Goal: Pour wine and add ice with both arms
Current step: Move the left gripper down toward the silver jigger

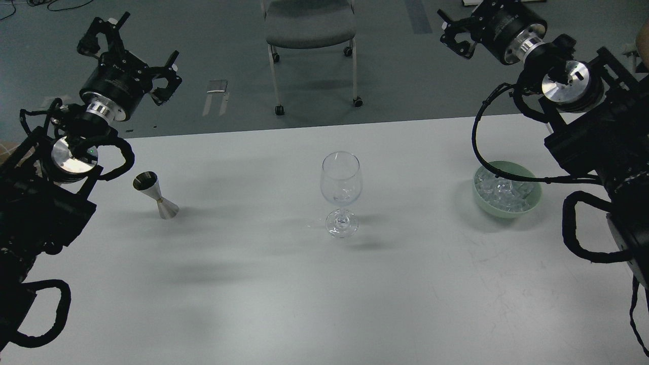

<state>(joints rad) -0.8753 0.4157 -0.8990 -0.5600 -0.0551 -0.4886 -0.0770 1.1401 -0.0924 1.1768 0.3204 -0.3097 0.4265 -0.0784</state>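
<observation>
Both our arms run off the frame's sides. Our right arm's cable [499, 175] crosses the pale green bowl [527, 203], hiding some ice [509, 195]. Our right gripper [454, 35] is partly cut off by the frame's top edge. The grey chair [309, 25] is cut off above its seat.

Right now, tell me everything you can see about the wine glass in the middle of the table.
The wine glass is clear, colourless glass with a rounded bowl, a short stem and a round foot. It stands upright near the middle of the white table, resting on its foot, and looks empty. Nothing else touches it: the metal jigger stands apart on its left, the green bowl of ice apart on its right, and both grippers are raised well away from it.
</observation>
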